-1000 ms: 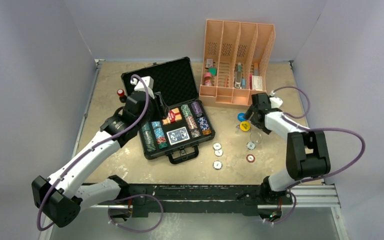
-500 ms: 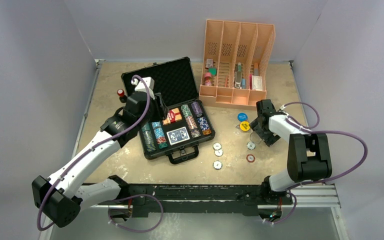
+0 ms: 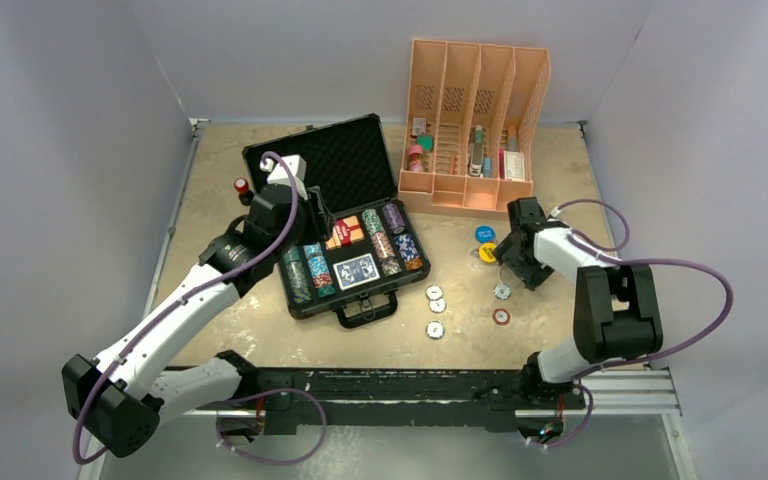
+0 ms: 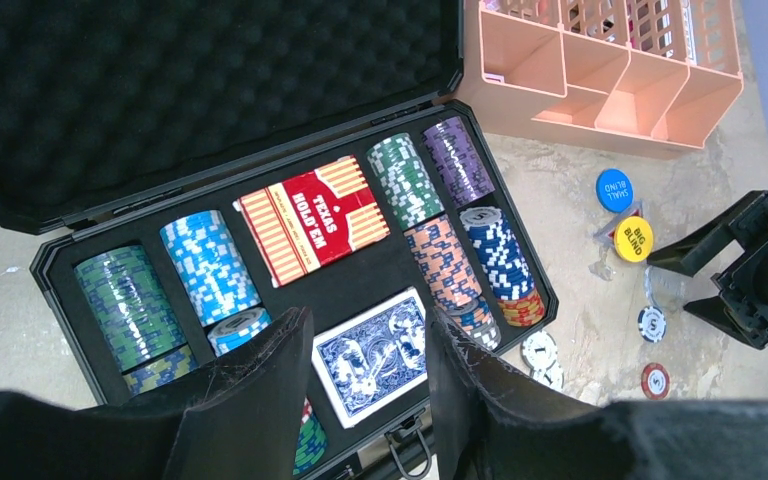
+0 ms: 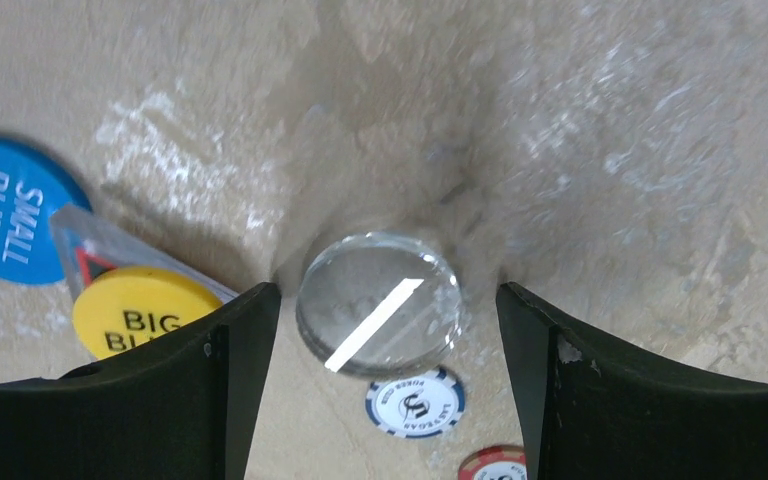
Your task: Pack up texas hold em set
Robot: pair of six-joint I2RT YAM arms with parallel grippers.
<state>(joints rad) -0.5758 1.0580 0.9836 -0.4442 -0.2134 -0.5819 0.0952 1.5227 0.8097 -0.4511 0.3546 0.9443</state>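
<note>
Now, with your right pincer released astride the clear dealer button near the right edge of the desk, you're picking up; next clench on its thin rim and carry it to the briefcase.

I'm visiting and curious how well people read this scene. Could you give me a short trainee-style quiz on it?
1. True or false: the briefcase stands open.
2. What lies between the fingers of the right claw? A red chip; B clear round disc; C blue card deck.
3. What is printed on the blue button?
Key: 1 true; 2 B; 3 Small Blind.
</note>
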